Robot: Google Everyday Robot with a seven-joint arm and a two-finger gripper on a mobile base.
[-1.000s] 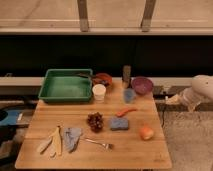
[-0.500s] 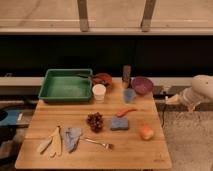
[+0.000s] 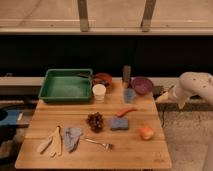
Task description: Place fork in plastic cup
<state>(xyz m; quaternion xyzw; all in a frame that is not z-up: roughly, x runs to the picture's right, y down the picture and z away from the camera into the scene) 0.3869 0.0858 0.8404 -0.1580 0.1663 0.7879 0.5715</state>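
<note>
The silver fork (image 3: 98, 143) lies flat near the front edge of the wooden table (image 3: 130, 152), just right of a grey-blue cloth (image 3: 71, 137). The pale blue plastic cup (image 3: 129, 95) stands upright at the back right, between the white cup (image 3: 99, 92) and the purple bowl (image 3: 142, 85). My white arm (image 3: 192, 85) comes in from the right. Its gripper (image 3: 163, 96) hangs off the table's right edge, level with the plastic cup, far from the fork and holding nothing that I can see.
A green tray (image 3: 66, 85) sits at the back left, with a reddish bowl (image 3: 102, 79) beside it and a dark bottle (image 3: 127, 74) beside the purple bowl. Grapes (image 3: 95, 121), a red pepper (image 3: 126, 111), a blue sponge (image 3: 119, 123) and an orange fruit (image 3: 146, 132) lie mid-table. Beige utensils (image 3: 52, 142) lie front left.
</note>
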